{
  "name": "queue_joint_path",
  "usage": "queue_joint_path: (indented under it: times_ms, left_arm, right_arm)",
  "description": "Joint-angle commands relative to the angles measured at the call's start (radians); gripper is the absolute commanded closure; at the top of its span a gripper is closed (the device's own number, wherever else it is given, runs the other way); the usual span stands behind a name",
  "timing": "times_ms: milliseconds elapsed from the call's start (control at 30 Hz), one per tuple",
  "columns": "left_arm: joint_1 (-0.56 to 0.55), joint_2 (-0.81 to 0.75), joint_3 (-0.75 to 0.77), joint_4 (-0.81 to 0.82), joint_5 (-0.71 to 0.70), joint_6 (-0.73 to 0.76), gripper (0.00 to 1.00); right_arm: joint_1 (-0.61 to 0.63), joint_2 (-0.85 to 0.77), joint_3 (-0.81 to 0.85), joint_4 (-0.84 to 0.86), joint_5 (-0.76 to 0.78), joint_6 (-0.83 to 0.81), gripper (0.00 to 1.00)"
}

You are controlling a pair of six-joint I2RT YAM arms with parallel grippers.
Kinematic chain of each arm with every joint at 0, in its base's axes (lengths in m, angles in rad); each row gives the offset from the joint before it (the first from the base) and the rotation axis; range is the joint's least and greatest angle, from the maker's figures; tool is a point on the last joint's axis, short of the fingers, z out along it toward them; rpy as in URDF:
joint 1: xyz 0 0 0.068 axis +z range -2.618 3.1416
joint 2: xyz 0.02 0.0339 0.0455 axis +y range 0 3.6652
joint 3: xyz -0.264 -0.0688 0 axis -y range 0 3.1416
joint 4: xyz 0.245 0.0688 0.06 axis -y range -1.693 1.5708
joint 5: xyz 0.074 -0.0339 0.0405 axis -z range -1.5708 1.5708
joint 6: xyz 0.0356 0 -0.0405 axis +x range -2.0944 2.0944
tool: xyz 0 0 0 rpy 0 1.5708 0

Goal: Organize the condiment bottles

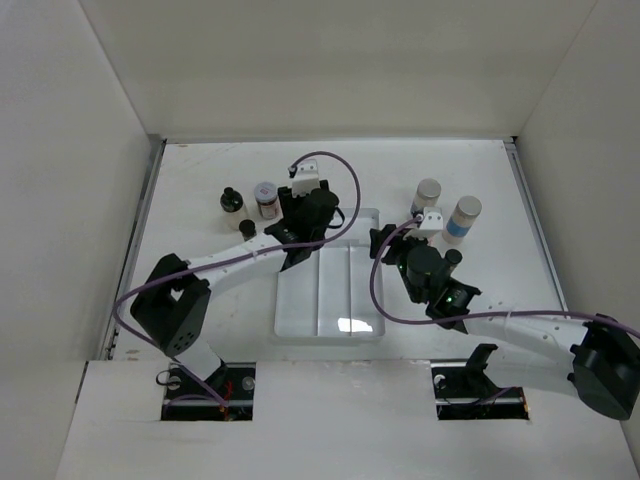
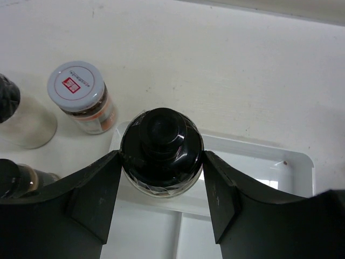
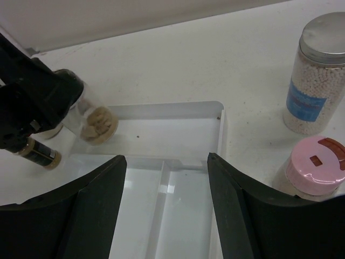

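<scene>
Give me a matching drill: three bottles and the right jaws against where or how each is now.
1 black-capped bottle
2 pink-lidded jar
3 red-labelled jar
4 right jaws

a on the table, left of the tray
b open, empty
c on the table, right of the tray
d gripped in the left jaws

Pairs: 1-d, 2-c, 3-a, 4-b
</scene>
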Motion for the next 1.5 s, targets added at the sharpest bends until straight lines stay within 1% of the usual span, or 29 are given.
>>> queue_joint_path:
  times_ms: [0,100,233,400,567,667,700,800,867,900,967,1033,1133,1367,1467]
  left_arm:
    - [-0.013,0.007,0.061,0.146,0.011,0.007,0.67]
    - [-0.027,0.048,0.068,0.181,0.019,0.007,0.67]
    - [-0.036,0.108,0.086,0.194,0.028,0.005,0.67]
    - [-0.053,0.162,0.085,0.221,0.033,0.000,0.67]
    - [-0.066,0.200,0.078,0.237,0.027,-0.001,0.63]
    - [-0.076,0.214,0.068,0.246,0.021,-0.004,0.54]
    - [-0.081,0.214,0.063,0.250,0.019,-0.004,0.50]
    - [-0.090,0.199,0.042,0.263,0.001,-0.004,0.33]
    - [-0.092,0.174,0.028,0.263,-0.004,-0.003,0.24]
    - [-0.092,0.156,0.020,0.263,-0.005,-0.003,0.21]
    - [-0.087,0.118,0.006,0.263,-0.007,0.000,0.18]
    - [-0.075,0.066,-0.006,0.254,-0.008,0.005,0.17]
    - [-0.031,-0.022,-0.034,0.226,-0.005,0.007,0.19]
    - [0.150,-0.166,-0.063,0.027,0.030,-0.024,0.22]
    - [0.197,-0.249,-0.121,-0.003,0.019,-0.050,0.25]
  right_arm:
    - [-0.007,-0.014,0.001,0.060,-0.012,0.013,0.32]
    - [-0.017,-0.022,-0.004,0.055,0.008,0.016,0.32]
    - [-0.073,-0.028,-0.016,0.017,0.055,0.061,0.32]
    - [-0.143,-0.097,-0.056,-0.004,0.019,0.136,0.32]
    - [-0.154,-0.144,-0.076,0.002,0.016,0.142,0.32]
    - [-0.160,-0.149,-0.079,0.002,0.017,0.144,0.32]
    - [-0.160,-0.146,-0.079,0.002,0.017,0.144,0.32]
    - [-0.160,-0.140,-0.078,0.002,0.014,0.144,0.32]
    - [-0.160,-0.140,-0.078,0.002,0.013,0.144,0.32]
    - [-0.160,-0.140,-0.076,0.000,0.011,0.144,0.32]
    - [-0.160,-0.144,-0.076,0.000,0.011,0.144,0.31]
    - [-0.160,-0.147,-0.076,0.000,0.011,0.144,0.31]
    - [-0.160,-0.143,-0.076,0.002,0.006,0.144,0.31]
    - [-0.154,-0.115,-0.065,0.006,0.002,0.136,0.31]
    - [-0.154,-0.106,-0.065,0.016,0.000,0.134,0.31]
